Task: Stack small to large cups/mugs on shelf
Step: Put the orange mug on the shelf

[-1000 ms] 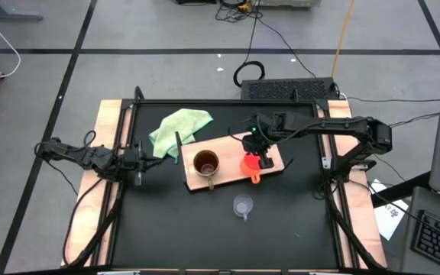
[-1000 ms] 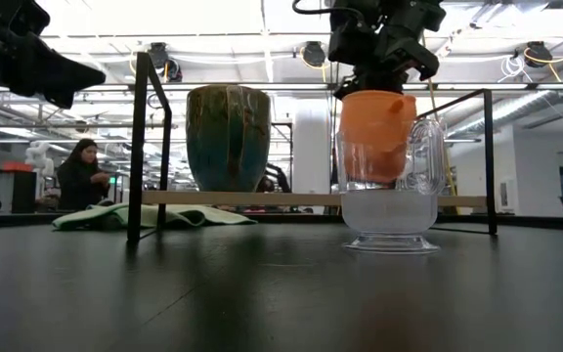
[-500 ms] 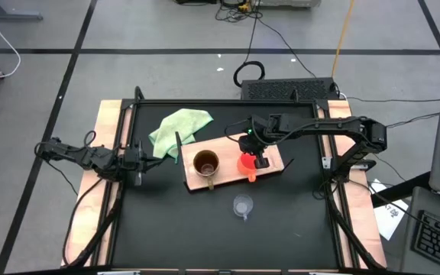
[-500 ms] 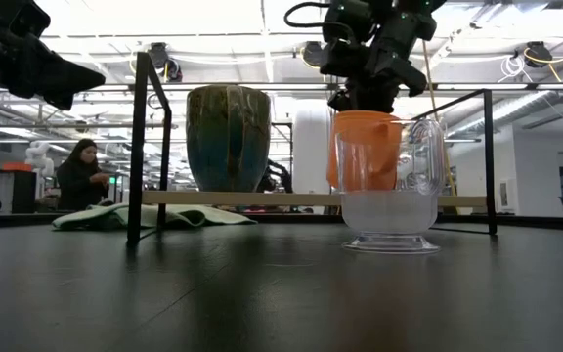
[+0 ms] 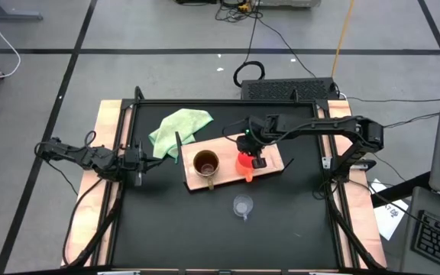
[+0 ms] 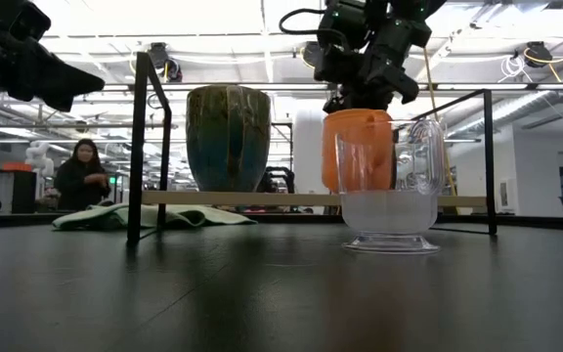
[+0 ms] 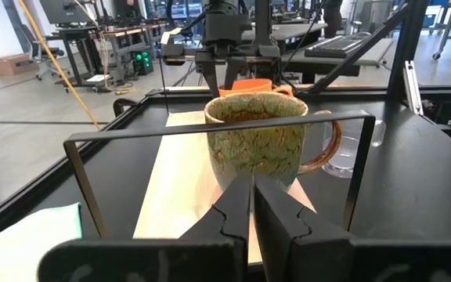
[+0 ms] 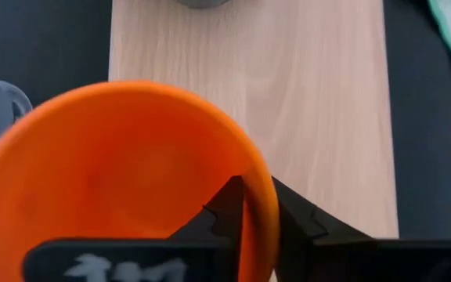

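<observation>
Pinching the rim of the orange cup [image 5: 245, 162], the right gripper [image 5: 253, 153] sits over the wooden shelf [image 5: 224, 148] near the middle of the table [image 5: 166, 229] in the high view, one finger inside the cup and one outside. From the orange cup, the brown mug [image 5: 206, 163] stands on the same board at 9 o'clock, and the glass cup [image 5: 242, 205] stands on the dark tabletop at 6 o'clock, off the board. A green cloth [image 5: 178, 127] lies at 11 o'clock from the mug, touching the board's far corner. The left gripper [image 5: 140, 162] waits at 9 o'clock from the mug, beyond the board's edge, its jaws pressed together.

Low view: the right gripper [image 6: 360, 93] comes down from above onto the orange cup [image 6: 352, 147], which is partly seen through the glass cup [image 6: 391, 186] standing nearer the camera. The brown mug [image 6: 228, 137] stands upright on the shelf [image 6: 262, 198] at 9 o'clock from them. A person [image 6: 81, 174] sits in the room behind.

Left wrist view: the left gripper [image 7: 252, 205] has its fingers nearly touching, holding nothing, with the brown mug [image 7: 258, 141] straight ahead on the shelf [image 7: 174, 188], handle toward the glass cup [image 7: 349, 153]. The orange cup [image 7: 245, 84] shows just behind the mug's rim.

Right wrist view: the right gripper [image 8: 245, 207] clamps the orange cup [image 8: 124, 164] by its rim, over the shelf [image 8: 304, 94].
</observation>
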### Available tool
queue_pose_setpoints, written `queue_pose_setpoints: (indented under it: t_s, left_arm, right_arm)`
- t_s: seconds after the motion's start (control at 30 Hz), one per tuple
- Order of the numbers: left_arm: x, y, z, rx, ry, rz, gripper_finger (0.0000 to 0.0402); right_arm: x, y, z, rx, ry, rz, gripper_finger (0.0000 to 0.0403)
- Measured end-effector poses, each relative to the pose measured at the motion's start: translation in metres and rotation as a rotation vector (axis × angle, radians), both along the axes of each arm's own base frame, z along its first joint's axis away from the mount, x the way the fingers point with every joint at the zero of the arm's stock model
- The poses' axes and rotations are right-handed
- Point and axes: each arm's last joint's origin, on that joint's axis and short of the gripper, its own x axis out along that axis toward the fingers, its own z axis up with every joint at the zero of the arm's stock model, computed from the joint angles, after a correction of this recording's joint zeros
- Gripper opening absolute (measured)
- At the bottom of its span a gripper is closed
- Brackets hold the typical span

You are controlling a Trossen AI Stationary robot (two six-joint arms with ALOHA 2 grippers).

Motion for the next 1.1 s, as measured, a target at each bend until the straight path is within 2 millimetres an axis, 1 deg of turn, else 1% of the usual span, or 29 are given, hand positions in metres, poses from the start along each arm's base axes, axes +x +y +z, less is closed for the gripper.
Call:
queue_pose_setpoints:
  t_s: [0.1, 0.2, 0.53, 0.63, 0.8, 0.93, 1.1]
  left_arm:
    - [0.0, 0.0, -0.001, 0.0, 0.005, 0.0, 0.0021]
    - [0.0, 0.0, -0.001, -0.002, 0.005, 0.0, 0.0021]
    - [0.0, 0.0, 0.0, -0.003, 0.005, 0.0, 0.0021]
    - [0.0, 0.0, 0.0, -0.003, 0.005, 0.0, 0.0021]
    - [0.0, 0.0, 0.0, -0.003, 0.003, -0.001, 0.0021]
    - [0.0, 0.0, 0.0, -0.003, 0.003, -0.001, 0.0021]
    - [0.0, 0.0, 0.0, -0.003, 0.003, -0.001, 0.0021]
  right_arm:
    - [0.0, 0.0, -0.001, 0.0, 0.004, 0.002, 0.0059]
    - [0.001, 0.0, 0.0, -0.003, -0.012, 0.001, 0.007]
    - [0.005, -0.001, 0.003, -0.018, -0.063, 0.007, 0.0079]
    - [0.004, -0.001, 0.011, -0.031, -0.101, 0.013, 0.0079]
    - [-0.002, 0.001, 0.032, -0.054, -0.195, 0.013, 0.008]
    - [-0.009, 0.002, 0.047, -0.046, -0.255, -0.019, 0.008]
    - [-0.017, 0.004, 0.057, -0.009, -0.274, -0.076, 0.008]
